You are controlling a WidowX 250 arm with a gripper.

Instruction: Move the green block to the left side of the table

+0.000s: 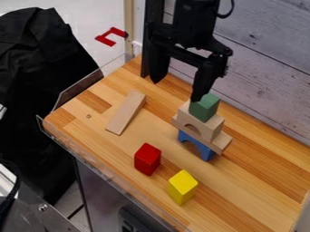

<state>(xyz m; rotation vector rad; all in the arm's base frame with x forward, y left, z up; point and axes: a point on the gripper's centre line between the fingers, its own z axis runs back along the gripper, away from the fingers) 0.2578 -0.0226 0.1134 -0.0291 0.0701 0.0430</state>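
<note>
The gripper (178,90) hangs over the back of the table, its two fingers spread wide with nothing between them. Its right fingertip is close to the upper left of the green block (205,107); whether they touch I cannot tell. That block tops a stack: under it is a wooden arch (209,128), then a flat wooden plank (220,143), then a blue arch (195,144) standing on the wooden table (103,144).
A loose wooden plank (126,113) lies on the left part of the table. A red block (147,159) and a yellow block (182,187) stand toward the front. A clear low guard (91,161) edges the front, and a plank wall (266,68) rises behind.
</note>
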